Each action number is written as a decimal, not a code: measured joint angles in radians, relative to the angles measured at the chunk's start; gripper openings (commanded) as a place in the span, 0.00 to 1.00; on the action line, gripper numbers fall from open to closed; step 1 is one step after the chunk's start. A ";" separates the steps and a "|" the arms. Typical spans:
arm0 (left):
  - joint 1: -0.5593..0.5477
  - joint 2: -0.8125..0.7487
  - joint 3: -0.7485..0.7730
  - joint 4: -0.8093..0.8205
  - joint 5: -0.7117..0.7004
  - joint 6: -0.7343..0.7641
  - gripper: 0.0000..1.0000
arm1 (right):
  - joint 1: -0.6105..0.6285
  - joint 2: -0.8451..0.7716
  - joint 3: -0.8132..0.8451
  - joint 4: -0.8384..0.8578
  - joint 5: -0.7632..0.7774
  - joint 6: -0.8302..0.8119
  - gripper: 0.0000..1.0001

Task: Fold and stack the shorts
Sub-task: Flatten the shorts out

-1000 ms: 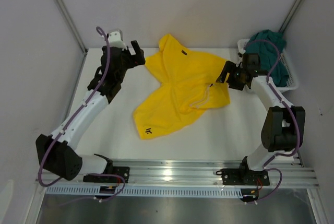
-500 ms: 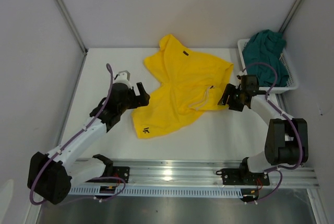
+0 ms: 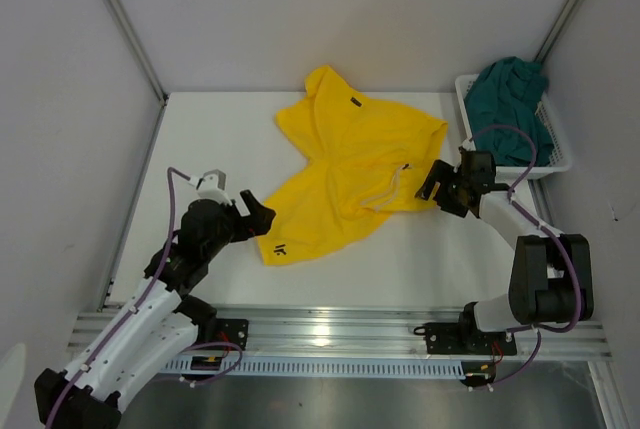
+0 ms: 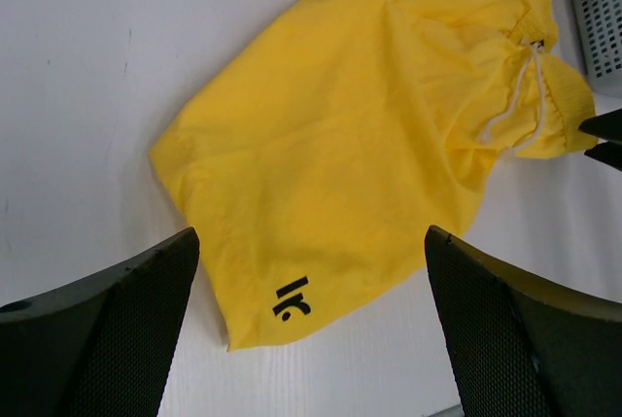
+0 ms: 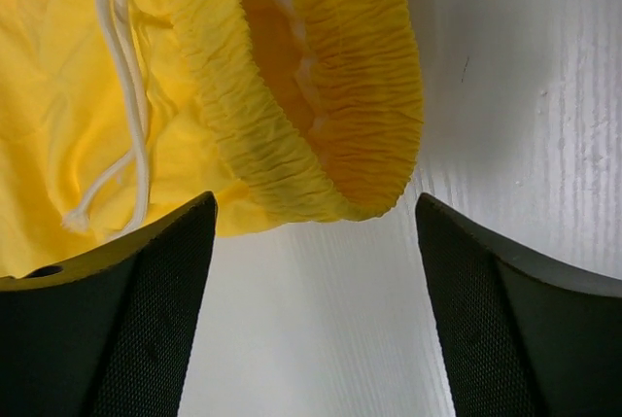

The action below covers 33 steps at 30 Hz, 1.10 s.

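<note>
The shorts are two pairs. From the top external camera, the yellow shorts [image 3: 350, 169] lie spread and rumpled on the middle of the white table [image 3: 200, 139], one leg reaching toward 11 o'clock and the other toward 7 o'clock, where a small dark logo [image 3: 283, 249] shows near the hem. The teal shorts [image 3: 510, 97] are bunched up in the white mesh basket [image 3: 556, 161] at 2 o'clock, well apart from the yellow pair. The left gripper [image 3: 258, 217] sits just beside the 7 o'clock leg, on its 9 o'clock side, its fingers spread and holding nothing. The right gripper [image 3: 432, 184] is at the waistband corner at 3 o'clock of the yellow pair, its fingers also parted.

In the left wrist view, the left gripper's two dark fingers [image 4: 107, 330] stand wide apart at the bottom, over the hem of the yellow leg. The logo lies between them, toward 6 o'clock. A white drawstring [image 4: 510, 106] trails at 2 o'clock, and a corner of the basket shows beyond it.

In the right wrist view, the gathered elastic waistband [image 5: 321, 96] curls open at 12 o'clock, its lower edge lying between the tips of the right gripper's spread fingers [image 5: 525, 320]. I cannot tell whether they touch it. The drawstring hangs at 10 o'clock, with bare table at 3 o'clock.
</note>
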<state>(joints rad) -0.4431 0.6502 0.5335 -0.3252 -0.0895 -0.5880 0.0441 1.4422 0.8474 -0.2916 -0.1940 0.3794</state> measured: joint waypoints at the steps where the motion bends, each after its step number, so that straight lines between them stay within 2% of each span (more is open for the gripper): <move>1: 0.000 -0.013 -0.024 -0.003 0.005 -0.014 0.99 | 0.000 -0.005 -0.023 0.019 0.000 0.020 0.84; 6: 0.000 -0.098 -0.122 -0.039 0.027 -0.071 0.99 | 0.001 -0.043 -0.155 0.099 0.004 0.129 0.80; 12: 0.000 -0.137 -0.147 -0.042 0.045 -0.104 0.99 | -0.003 -0.042 -0.209 0.230 0.028 0.237 0.73; 15: 0.000 -0.138 -0.162 -0.042 0.049 -0.117 0.99 | -0.013 -0.039 -0.214 0.291 0.033 0.272 0.64; 16: 0.000 -0.138 -0.168 -0.045 0.049 -0.122 0.99 | -0.015 -0.037 -0.214 0.311 0.035 0.280 0.50; 18: 0.000 -0.135 -0.183 -0.048 0.051 -0.136 0.99 | -0.021 -0.033 -0.215 0.344 0.040 0.294 0.32; 20: 0.000 -0.134 -0.200 -0.047 0.059 -0.146 0.99 | -0.025 -0.025 -0.215 0.367 0.041 0.303 0.23; 21: 0.000 -0.134 -0.211 -0.045 0.068 -0.149 0.99 | -0.027 -0.018 -0.215 0.377 0.041 0.308 0.12; 24: 0.000 -0.133 -0.245 -0.037 0.095 -0.155 0.98 | -0.034 0.016 -0.209 0.391 0.041 0.319 0.00; 28: -0.016 -0.122 -0.264 -0.027 0.116 -0.153 0.98 | -0.062 0.072 -0.169 0.386 0.031 0.328 0.00; 33: -0.097 -0.089 -0.264 -0.011 0.109 -0.157 0.98 | -0.086 0.093 -0.124 0.369 0.038 0.327 0.00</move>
<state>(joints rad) -0.5404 0.5617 0.2699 -0.3363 0.0193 -0.7452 -0.0422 1.5349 0.7231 0.0776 -0.1558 0.7063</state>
